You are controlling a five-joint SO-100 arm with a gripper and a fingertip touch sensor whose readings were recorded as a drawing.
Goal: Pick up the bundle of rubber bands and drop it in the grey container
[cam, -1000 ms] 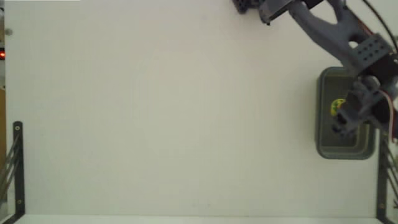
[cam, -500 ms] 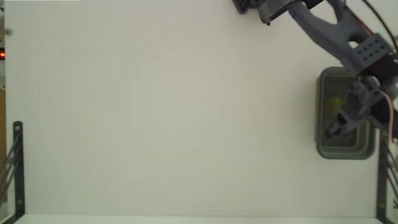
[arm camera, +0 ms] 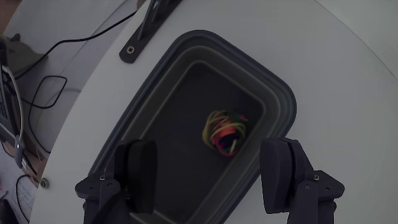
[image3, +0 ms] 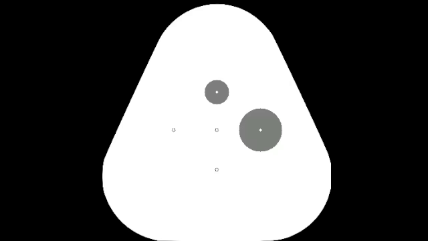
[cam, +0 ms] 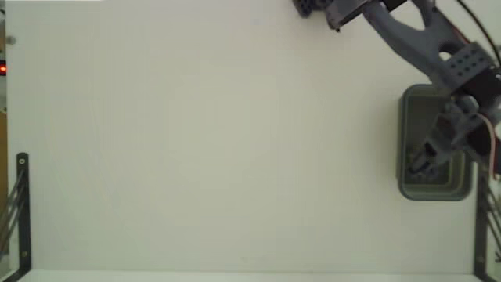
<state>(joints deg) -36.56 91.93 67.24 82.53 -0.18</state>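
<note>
Bundle of rubber bands [arm camera: 225, 131] inside grey container [arm camera: 281, 99]

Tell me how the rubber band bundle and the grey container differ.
The bundle of rubber bands is tiny, the grey container far larger. The bundle is yellow, red and green; the container is plain grey. The bundle is a loose tangle; the container is a rigid, rounded rectangle holding it.

In the wrist view the bundle of rubber bands [arm camera: 225, 131] lies inside the grey container [arm camera: 283, 99], between the spread fingers of the claw [arm camera: 211, 171] above it. In the fixed view the container sits at the desk's [cam: 219, 149] right edge.
</note>
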